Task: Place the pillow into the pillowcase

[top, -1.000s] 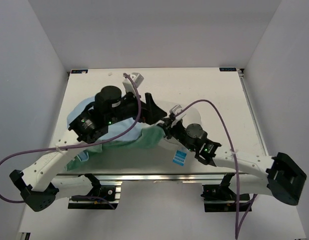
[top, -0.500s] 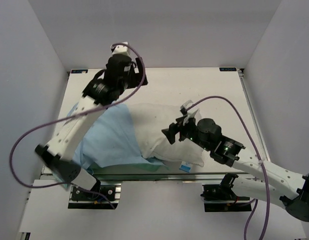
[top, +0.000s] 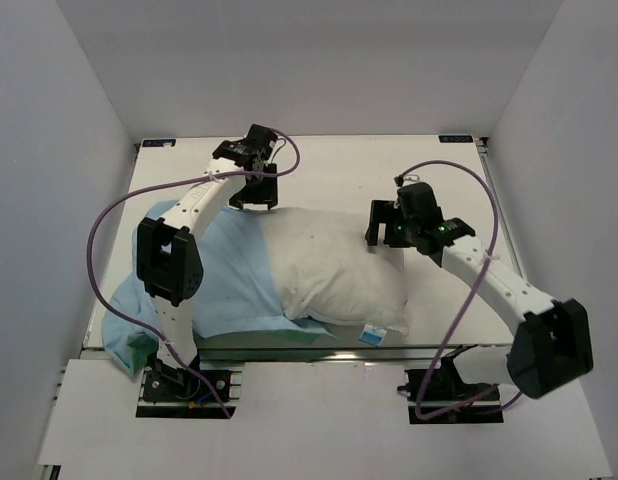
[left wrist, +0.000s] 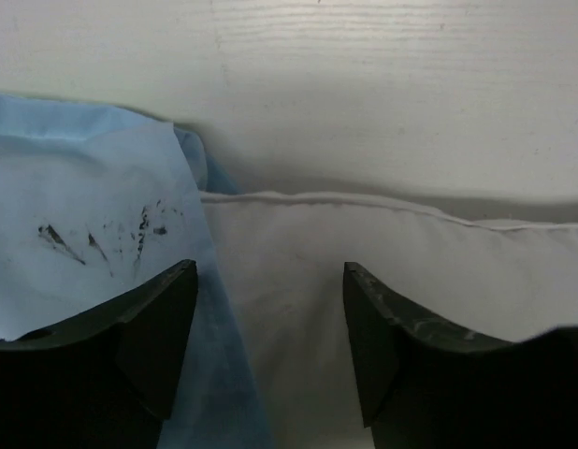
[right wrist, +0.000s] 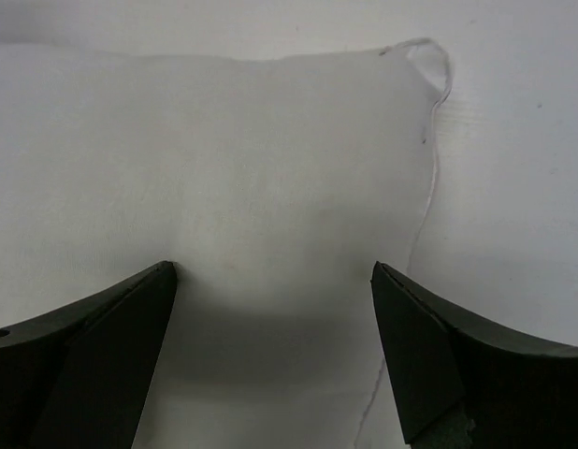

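Both arms have swung out since half a second ago. My left hand (top: pixel 255 196) has dropped from up near the back edge to the far side of the pillow (top: pixel 339 270). My right hand (top: pixel 386 238) has left the middle and now sits at the pillow's far right end. A second ago both were bunched over a heap in the middle, and now the bedding lies spread flat.

Left hand (left wrist: pixel 270 346): jaws apart, gripping nothing, straddling the line where the pillowcase (left wrist: pixel 83 234) meets the pillow (left wrist: pixel 382 243). That cloth is thin, pale blue and half see-through, with a few dark scribbly marks. The pillow beside it is matte white with a corded seam along its far edge.

Right hand (right wrist: pixel 270 355): jaws wide, empty, poised over plump white fabric (right wrist: pixel 270 168) with a rounded corner and a fine seam line.

From above, the pillowcase (top: pixel 219 270) is a rumpled blue sheet, with a green strip along the near edge. The pillow's left end runs under it and the rest lies bare on the pale worktop (top: pixel 389 160), blue tag (top: pixel 367 336) at the near corner.
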Action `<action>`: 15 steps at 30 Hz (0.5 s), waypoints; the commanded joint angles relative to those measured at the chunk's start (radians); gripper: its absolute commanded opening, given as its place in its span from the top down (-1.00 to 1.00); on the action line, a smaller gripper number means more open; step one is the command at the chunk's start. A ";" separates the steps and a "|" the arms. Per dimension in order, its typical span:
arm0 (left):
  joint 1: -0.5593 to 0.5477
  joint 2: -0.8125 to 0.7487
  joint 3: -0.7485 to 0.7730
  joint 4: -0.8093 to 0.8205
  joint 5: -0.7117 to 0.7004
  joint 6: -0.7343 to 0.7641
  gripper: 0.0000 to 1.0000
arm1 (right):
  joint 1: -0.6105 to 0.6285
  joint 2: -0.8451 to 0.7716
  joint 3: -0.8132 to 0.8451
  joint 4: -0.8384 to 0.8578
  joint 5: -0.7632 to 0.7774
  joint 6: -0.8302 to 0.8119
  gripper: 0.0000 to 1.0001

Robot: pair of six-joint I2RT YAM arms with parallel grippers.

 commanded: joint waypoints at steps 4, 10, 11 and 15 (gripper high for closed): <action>0.000 -0.067 -0.067 0.003 -0.001 0.015 0.34 | -0.029 0.159 0.077 0.021 -0.243 -0.008 -0.77; 0.001 -0.043 0.041 0.088 0.040 0.054 1.00 | -0.039 0.235 0.124 0.170 -0.288 -0.035 1.00; 0.000 -0.050 0.076 0.120 0.051 0.071 1.00 | -0.043 0.232 0.139 0.219 -0.244 -0.060 1.00; 0.000 -0.008 0.338 0.181 0.108 0.106 1.00 | -0.046 0.241 0.326 0.371 -0.138 -0.192 1.00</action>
